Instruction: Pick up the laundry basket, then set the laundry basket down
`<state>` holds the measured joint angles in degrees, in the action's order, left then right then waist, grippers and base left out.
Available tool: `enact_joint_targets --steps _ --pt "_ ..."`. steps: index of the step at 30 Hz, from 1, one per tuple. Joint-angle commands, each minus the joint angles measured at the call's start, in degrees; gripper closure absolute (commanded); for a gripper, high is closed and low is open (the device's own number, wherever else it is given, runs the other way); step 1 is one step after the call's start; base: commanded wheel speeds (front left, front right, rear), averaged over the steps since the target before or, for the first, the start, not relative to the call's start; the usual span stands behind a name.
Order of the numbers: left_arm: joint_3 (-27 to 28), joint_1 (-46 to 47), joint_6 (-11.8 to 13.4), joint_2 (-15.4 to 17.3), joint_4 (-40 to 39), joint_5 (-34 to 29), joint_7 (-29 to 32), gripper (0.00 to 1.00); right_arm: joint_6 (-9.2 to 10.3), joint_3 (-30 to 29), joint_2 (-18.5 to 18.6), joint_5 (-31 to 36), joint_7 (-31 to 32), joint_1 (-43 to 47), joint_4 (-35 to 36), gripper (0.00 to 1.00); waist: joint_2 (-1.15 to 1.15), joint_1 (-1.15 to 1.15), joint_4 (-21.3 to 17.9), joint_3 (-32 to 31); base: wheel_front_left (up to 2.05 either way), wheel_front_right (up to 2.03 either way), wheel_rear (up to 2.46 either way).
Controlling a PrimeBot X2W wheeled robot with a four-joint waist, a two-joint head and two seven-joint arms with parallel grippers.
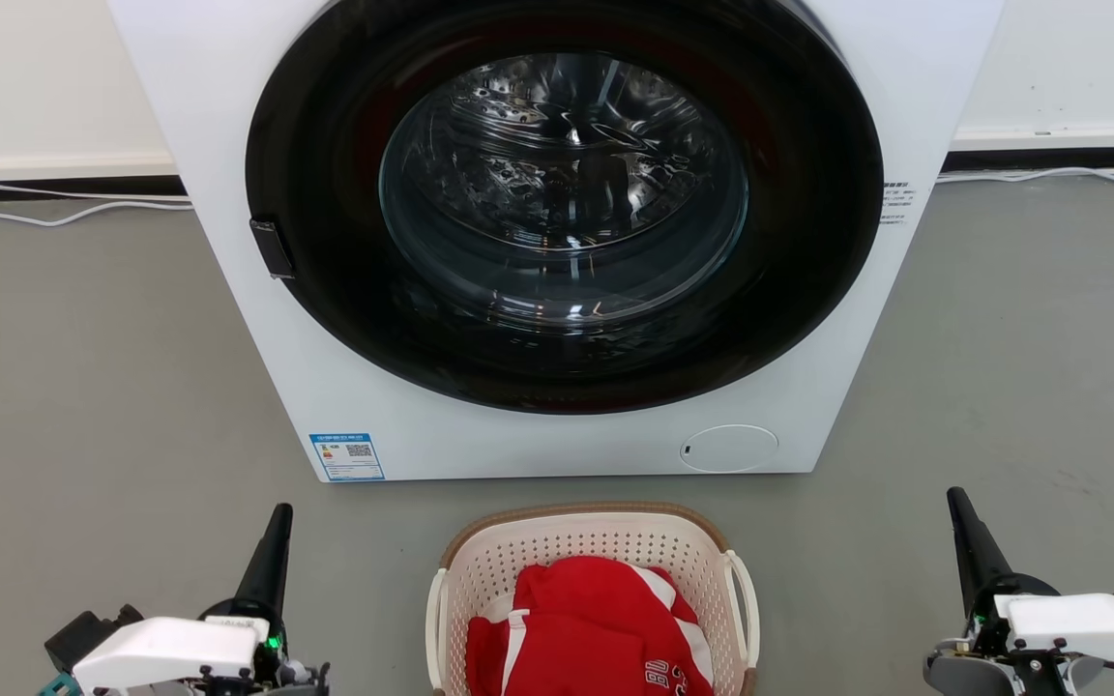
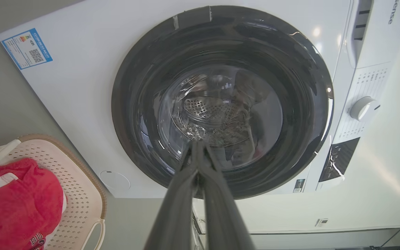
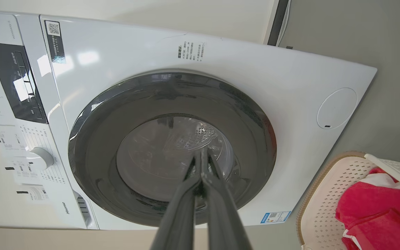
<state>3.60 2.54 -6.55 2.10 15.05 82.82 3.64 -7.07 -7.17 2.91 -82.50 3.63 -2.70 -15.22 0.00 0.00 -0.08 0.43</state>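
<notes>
I figure the basket (image 1: 482, 572) is light and stiff, so hook the handles (image 1: 755, 604); left gripper (image 1: 278, 514) and right gripper (image 1: 956, 500) pressed together.

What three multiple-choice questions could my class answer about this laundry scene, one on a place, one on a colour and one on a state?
1. Where is the laundry basket?
A. On the floor in front of the washing machine
B. On top of the washing machine
C. Behind the washing machine

2. What colour is the clothing in the basket?
A. Blue
B. Red with white trim
C. Black

3. How are the left gripper and the right gripper?
A. Both shut, holding nothing
B. Both wide open
C. One gripping the basket

Answers:
1 A: the basket sits on the grey floor just before the machine's front.
2 B: a red garment with white stripes lies inside.
3 A: each pair of fingers is pressed together, off to either side of the basket.
</notes>
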Motion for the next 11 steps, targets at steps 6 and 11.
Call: enact_joint_targets --steps 6,11 --pt "2.30 3.37 -0.65 0.73 -1.11 4.88 1.61 1.00 -0.39 0.82 0.08 -5.09 1.67 -3.30 1.33 1.00 0.00 0.00 0.04 -0.12 0.00 0.00 0.00" --pt "2.64 3.53 -0.81 0.75 -1.04 7.29 2.28 1.00 -0.41 0.71 0.02 -7.55 2.32 -3.40 1.26 1.00 0.00 0.00 0.06 -0.19 0.00 0.00 0.00"
